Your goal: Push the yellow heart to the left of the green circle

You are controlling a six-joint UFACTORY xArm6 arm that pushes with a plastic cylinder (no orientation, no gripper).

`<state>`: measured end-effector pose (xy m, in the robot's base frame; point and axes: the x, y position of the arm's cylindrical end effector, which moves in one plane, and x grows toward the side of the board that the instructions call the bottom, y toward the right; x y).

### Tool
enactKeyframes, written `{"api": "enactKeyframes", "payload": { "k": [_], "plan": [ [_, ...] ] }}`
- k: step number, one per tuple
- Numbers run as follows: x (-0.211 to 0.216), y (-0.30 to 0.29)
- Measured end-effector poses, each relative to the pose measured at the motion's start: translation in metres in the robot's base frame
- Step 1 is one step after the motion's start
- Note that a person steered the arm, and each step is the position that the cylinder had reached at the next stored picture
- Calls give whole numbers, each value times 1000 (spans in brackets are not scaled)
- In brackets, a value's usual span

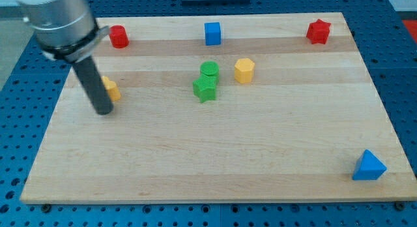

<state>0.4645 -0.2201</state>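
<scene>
The yellow heart (pixel 111 89) lies at the board's left side, mostly hidden behind my rod. My tip (pixel 104 112) rests on the board just below and in front of it, touching or nearly touching it. The green circle (pixel 210 70) sits near the board's middle, well to the right of the heart. A green star (pixel 204 89) lies right against the circle's lower edge.
A yellow hexagon (pixel 244 70) stands just right of the green circle. A red block (pixel 118 36), a blue cube (pixel 213 33) and a red star (pixel 318 31) line the top edge. A blue triangle (pixel 369 166) is at the bottom right of the wooden board (pixel 208 155).
</scene>
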Motion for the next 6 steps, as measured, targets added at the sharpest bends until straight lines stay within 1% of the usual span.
{"api": "enactKeyframes", "payload": {
  "k": [1,2,3,4,6],
  "plan": [
    [14,-35],
    [-13,-52],
    [-32,-52],
    [-31,-50],
    [-46,19]
  ]
}}
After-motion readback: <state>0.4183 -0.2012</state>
